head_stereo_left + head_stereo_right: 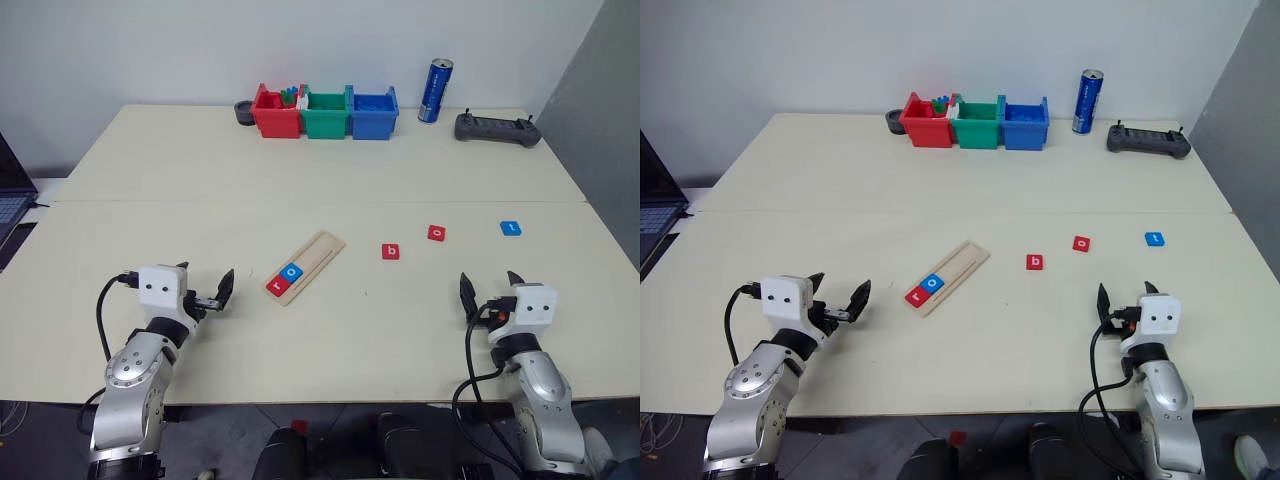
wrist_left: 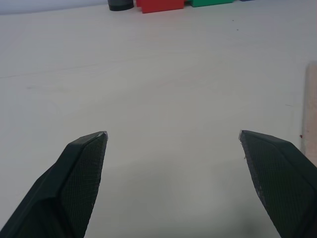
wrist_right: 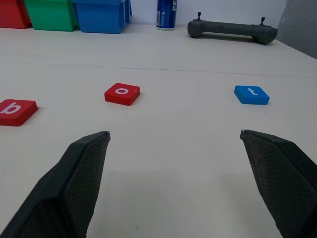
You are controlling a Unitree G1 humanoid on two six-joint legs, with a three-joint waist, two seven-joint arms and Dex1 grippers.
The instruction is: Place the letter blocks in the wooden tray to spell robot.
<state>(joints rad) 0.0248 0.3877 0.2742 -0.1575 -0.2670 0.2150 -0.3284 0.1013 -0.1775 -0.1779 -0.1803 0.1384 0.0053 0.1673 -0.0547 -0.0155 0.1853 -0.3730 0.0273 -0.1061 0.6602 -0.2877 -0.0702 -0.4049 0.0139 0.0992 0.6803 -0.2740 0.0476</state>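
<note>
The left hand hangs just over the near left part of the table. Its two black fingers are spread wide and hold nothing. The right hand hangs over the near right part of the table. Its fingers are spread wide too and hold nothing.

Just past the left hand, toward the middle, lies the wooden tray. It sits slanted on the table. At its near end sit two letter blocks, side by side: a red r block and a blue o block. The rest of the tray is bare.

Three more blocks lie flat on the table, past the right hand. The red b block is nearest the tray. The red o block is a bit farther right. The blue t block is farthest right.

At the far edge stand a red bin, a green bin and a blue bin in a row. A blue can and a dark controller are to their right.
</note>
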